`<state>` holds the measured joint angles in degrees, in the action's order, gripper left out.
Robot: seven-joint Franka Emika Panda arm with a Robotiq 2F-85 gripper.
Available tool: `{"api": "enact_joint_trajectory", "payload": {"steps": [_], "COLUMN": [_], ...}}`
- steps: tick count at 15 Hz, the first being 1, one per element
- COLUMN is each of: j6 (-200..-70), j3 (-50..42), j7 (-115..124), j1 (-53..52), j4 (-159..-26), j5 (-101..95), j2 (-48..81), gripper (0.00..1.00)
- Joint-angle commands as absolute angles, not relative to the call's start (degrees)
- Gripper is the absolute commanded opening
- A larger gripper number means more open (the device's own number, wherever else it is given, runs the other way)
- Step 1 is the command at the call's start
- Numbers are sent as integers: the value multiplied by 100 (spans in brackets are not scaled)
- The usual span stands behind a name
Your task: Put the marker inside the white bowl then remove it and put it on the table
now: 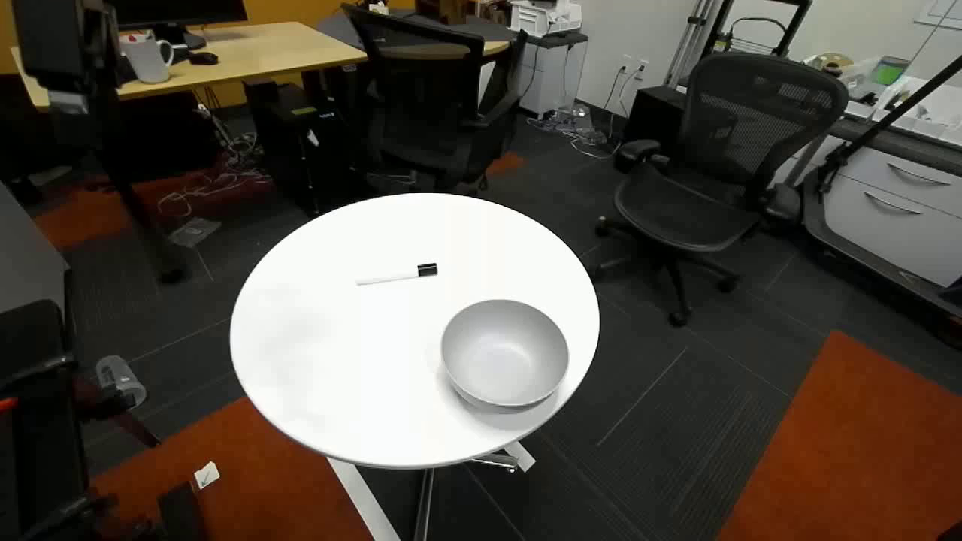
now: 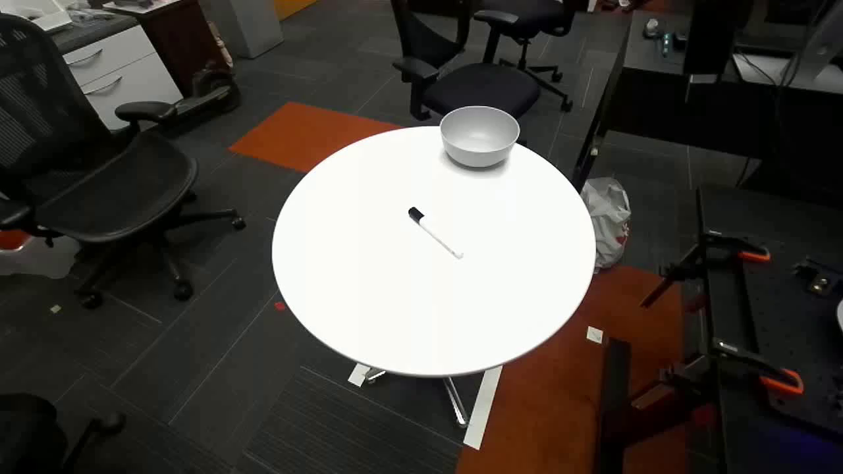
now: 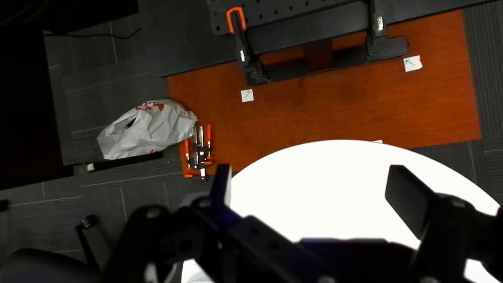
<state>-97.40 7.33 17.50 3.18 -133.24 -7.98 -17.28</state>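
Note:
The marker (image 1: 402, 278) lies flat on the round white table (image 1: 323, 361), pale barrel with a black cap. It also shows in an exterior view (image 2: 435, 234). The white bowl (image 1: 503, 353) stands upright near the table's edge, apart from the marker, and also shows in an exterior view (image 2: 479, 135). Its inside looks empty. In the wrist view my gripper (image 3: 310, 182) is open, its fingers wide apart with nothing between them, over the table (image 3: 334, 165). The marker is not seen in the wrist view. A pale curved sliver at its bottom edge may be the bowl.
Black chairs stand around the table, such as a mesh chair (image 1: 751, 143) and a chair (image 2: 481, 85). A black bench with orange-handled clamps (image 2: 744, 355) is beside the table. A plastic bag (image 3: 149, 129) and loose clamps (image 3: 200, 153) lie on the floor.

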Motion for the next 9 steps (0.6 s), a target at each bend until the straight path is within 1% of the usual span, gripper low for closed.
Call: {"api": "enact_joint_trajectory", "payload": {"steps": [1, 6, 9], "j6": [-9730, -9730, -10159], "j3": [622, 622, 673], "j7": [1775, 1775, 1875], "j1": [198, 198, 175], "j4": [-13317, -13317, -13005], "j5": [-825, -825, -917], "j2": [-1722, -1722, -1337], "gripper": [100, 100, 100]}}
